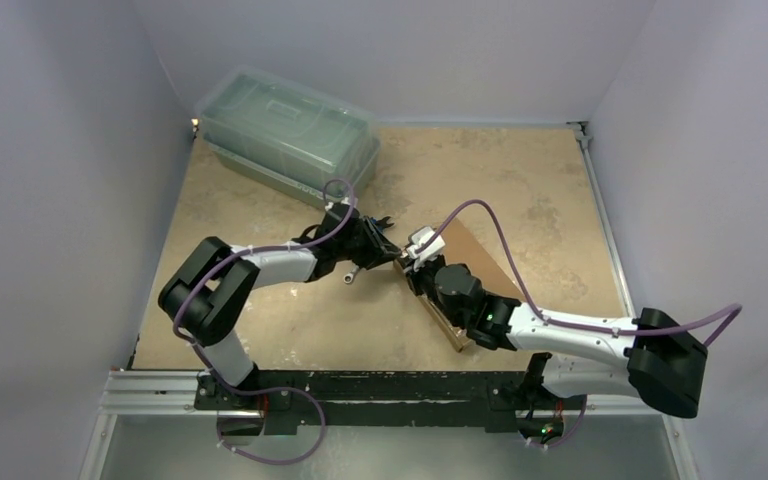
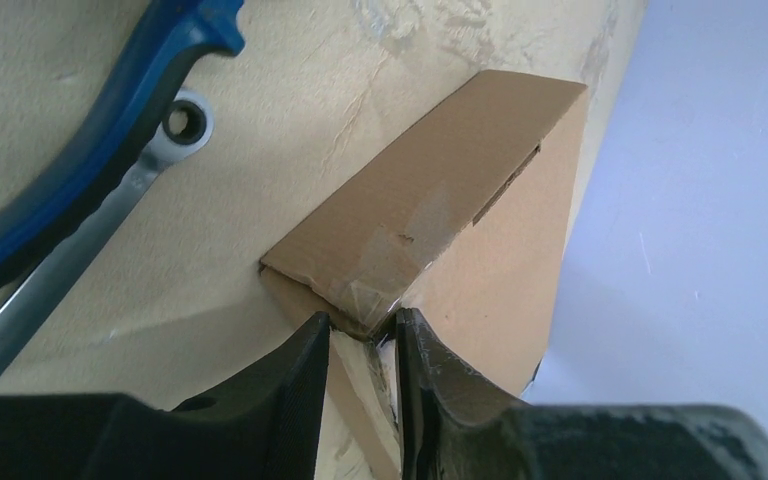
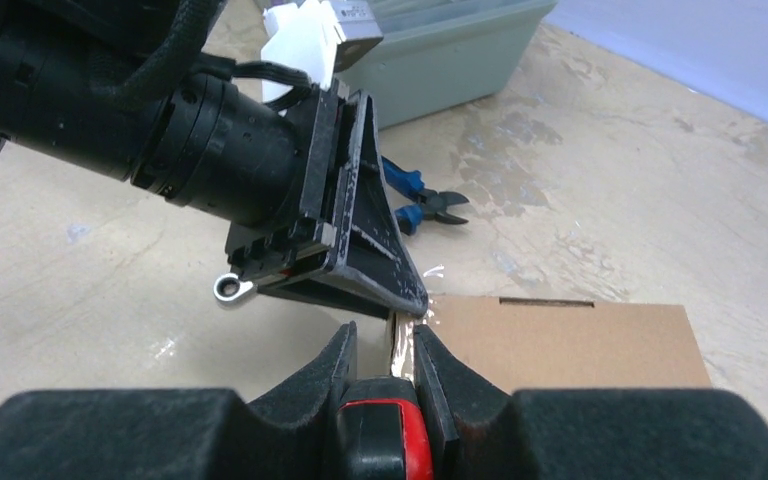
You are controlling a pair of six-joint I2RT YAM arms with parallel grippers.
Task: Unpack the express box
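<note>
The express box is a flat brown cardboard mailer lying right of the table's middle, partly under my right arm. My left gripper reaches in from the left. In the left wrist view it is closed around the taped near corner of the box. My right gripper meets it at the same corner. In the right wrist view it is shut on a red-and-black cutter, its tip at the box's taped edge. The box lid lies flat.
A large translucent grey-green lidded container stands at the back left. Blue-handled pliers and a metal wrench lie on the table just left of the box, under my left arm. Walls enclose the table on three sides.
</note>
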